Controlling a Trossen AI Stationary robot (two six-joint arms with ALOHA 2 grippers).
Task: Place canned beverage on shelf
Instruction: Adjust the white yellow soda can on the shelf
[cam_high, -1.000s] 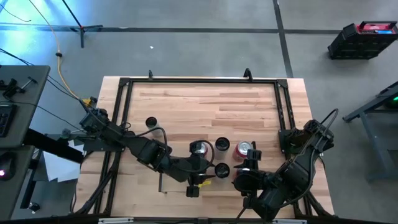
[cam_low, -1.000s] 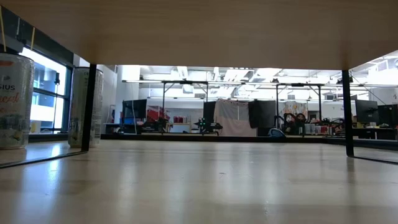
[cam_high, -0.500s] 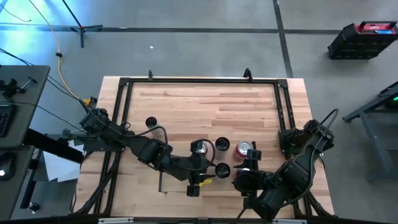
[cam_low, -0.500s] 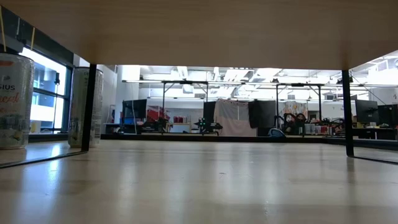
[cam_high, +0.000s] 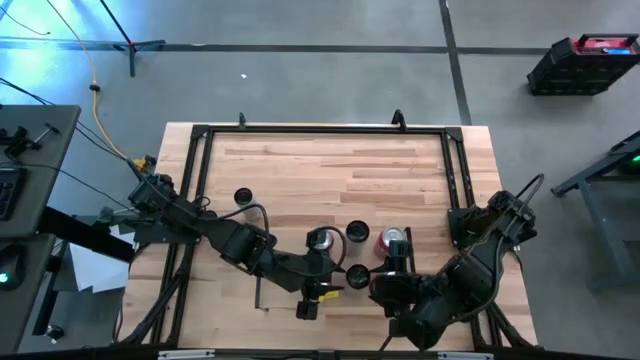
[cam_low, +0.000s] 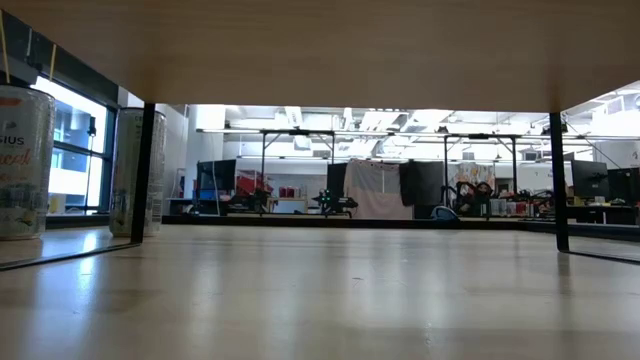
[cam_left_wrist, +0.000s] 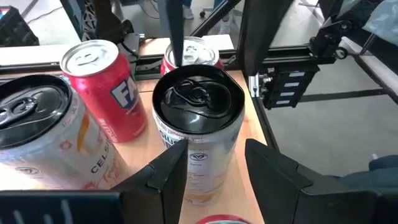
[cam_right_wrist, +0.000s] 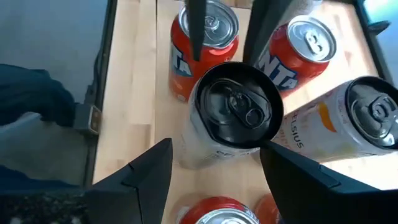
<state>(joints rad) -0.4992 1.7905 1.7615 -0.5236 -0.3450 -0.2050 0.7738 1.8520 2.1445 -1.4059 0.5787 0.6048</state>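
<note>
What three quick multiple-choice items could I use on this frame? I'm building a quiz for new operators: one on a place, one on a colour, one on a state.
1. The left gripper and right gripper are:
A. at the cluster of cans
B. over the table's far edge
C. off the table

2. The lid of the can right before the left gripper is:
A. gold
B. black
C. blue

3. The red can beside it is:
A. on its side
B. crushed
C. upright

Answers: 1 A, the high view shows both arms meeting at the cans; 2 B, the left wrist view shows a black top; 3 C, its silver lid faces up.
</note>
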